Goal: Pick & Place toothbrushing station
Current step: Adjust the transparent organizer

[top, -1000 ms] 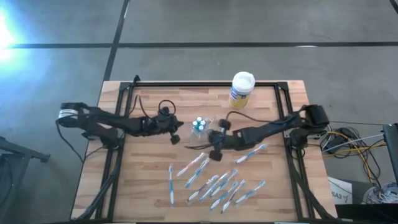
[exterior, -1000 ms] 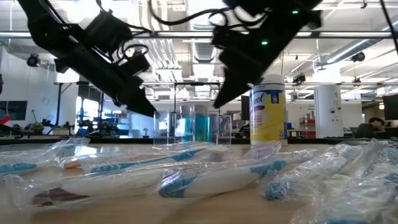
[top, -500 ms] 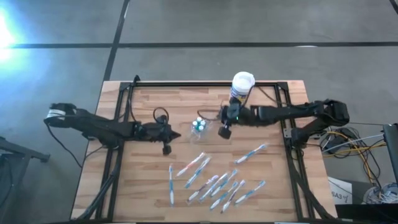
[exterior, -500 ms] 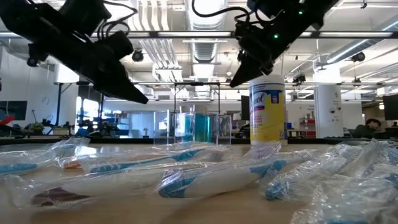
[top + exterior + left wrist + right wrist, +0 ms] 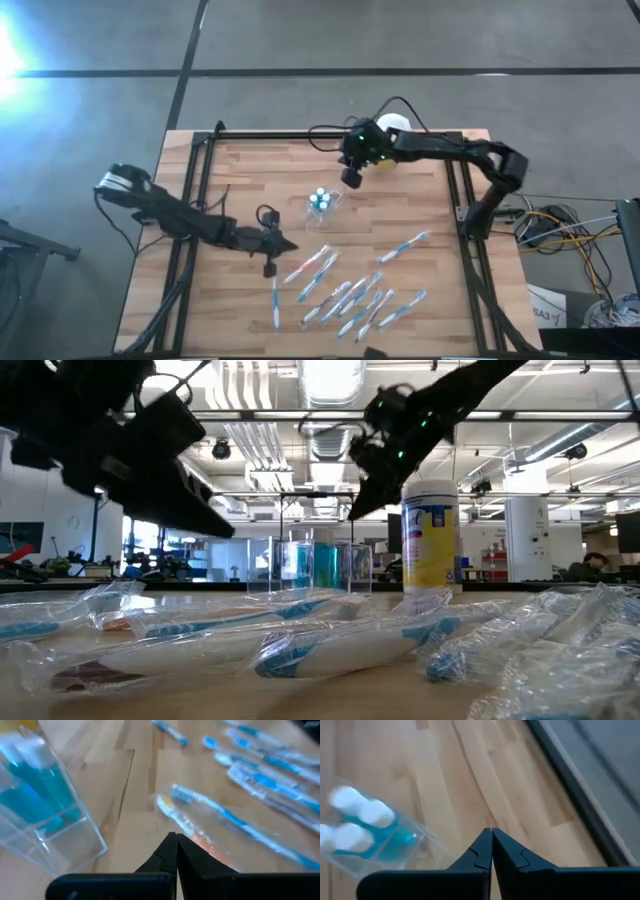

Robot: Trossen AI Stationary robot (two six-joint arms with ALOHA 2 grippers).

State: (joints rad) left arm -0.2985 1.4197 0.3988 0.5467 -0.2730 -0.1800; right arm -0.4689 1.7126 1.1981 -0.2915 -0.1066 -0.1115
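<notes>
Step in hand: approach, as I judge it; nothing is gripped and no toothbrush is lifted yet.
Left gripper (image 5: 280, 245): jaws pressed together, empty, low over the table beside the nearest wrapped toothbrushes (image 5: 308, 268), which lie just ahead of its tips.
Right gripper (image 5: 350, 178): jaws closed, empty, raised near the white-lidded canister (image 5: 392, 130).
Holder (image 5: 322, 203): clear, upright, holding white-capped teal tubes (image 5: 318, 198); it sits between the two grippers, apart from both.
Loose toothbrushes: scattered beyond the left jaws, well apart from the holder.
Next move: probably the left jaws must part and straddle one brush; the wrapping blurs its exact edges.
</notes>
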